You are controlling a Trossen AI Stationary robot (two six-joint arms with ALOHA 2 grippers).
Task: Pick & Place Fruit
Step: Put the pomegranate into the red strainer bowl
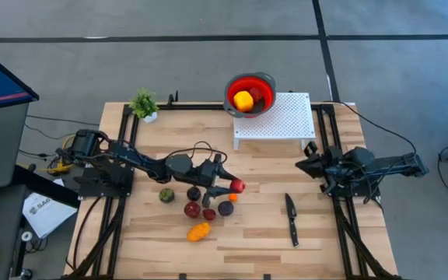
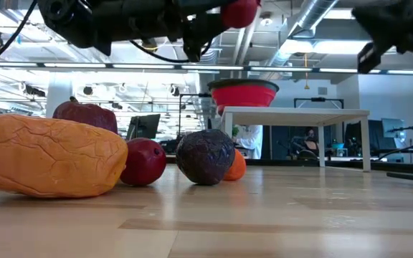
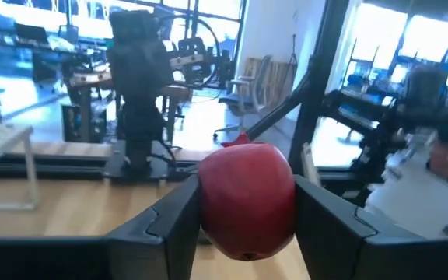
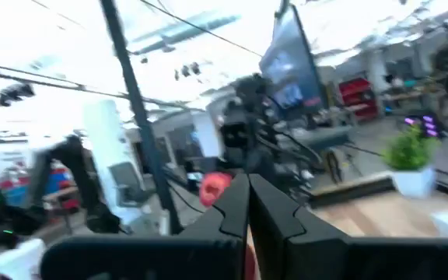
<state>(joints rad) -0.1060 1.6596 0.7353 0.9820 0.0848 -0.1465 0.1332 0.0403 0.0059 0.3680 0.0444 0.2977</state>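
We hold a red fruit; the bowl is far and to the right.

Our left end effector [image 1: 232,186] grips the red fruit [image 1: 238,185] above the worktop [image 1: 325,241]. The bowl [image 1: 250,94] sits far-right of it. Our right end effector [image 1: 308,165] waits closed at the right.

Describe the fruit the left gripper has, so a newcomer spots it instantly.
Find the red bowl on the white perforated stand at the table's far edge, then come toward the table's middle to the left gripper. The red apple is clamped between its fingers. Unlike the fruit lying on the wood beside it, it hangs clear of the table.
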